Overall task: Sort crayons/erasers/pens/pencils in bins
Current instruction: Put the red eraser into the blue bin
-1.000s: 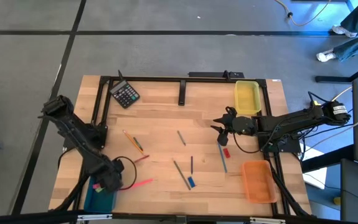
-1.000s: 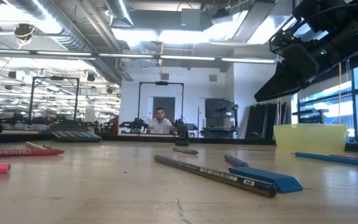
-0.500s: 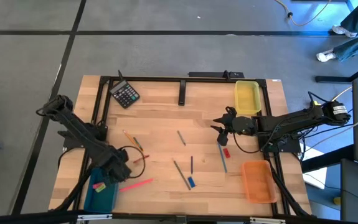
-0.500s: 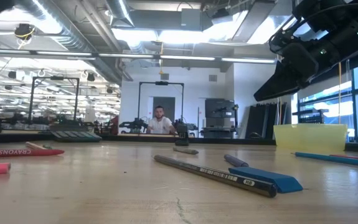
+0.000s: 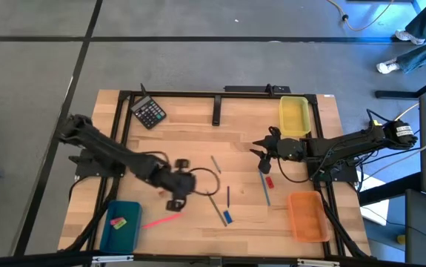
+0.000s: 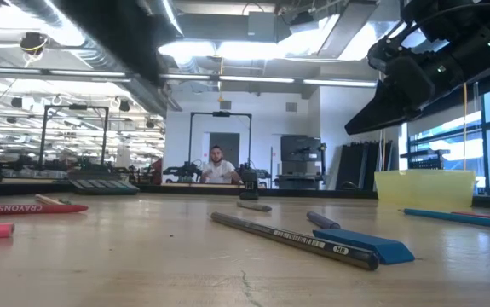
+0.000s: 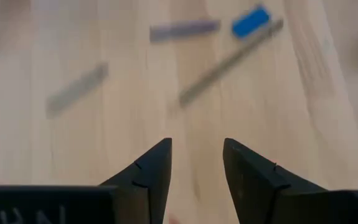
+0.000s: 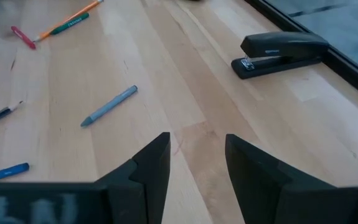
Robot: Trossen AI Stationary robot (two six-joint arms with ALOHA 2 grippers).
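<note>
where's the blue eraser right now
In the high view the blue eraser lies on the table near its front-middle, touching the lower end of a grey pencil, right of the left gripper.

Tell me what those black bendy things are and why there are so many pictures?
They are two robot arms at a wooden table, each ending in a two-finger gripper. One camera looks straight down, one sits at table height, and one rides on each wrist. The left gripper hangs open over the middle, holding nothing. The right gripper waits open near the yellow bin. Crayons, pencils, a blue eraser, a calculator and a stapler lie about.
</note>
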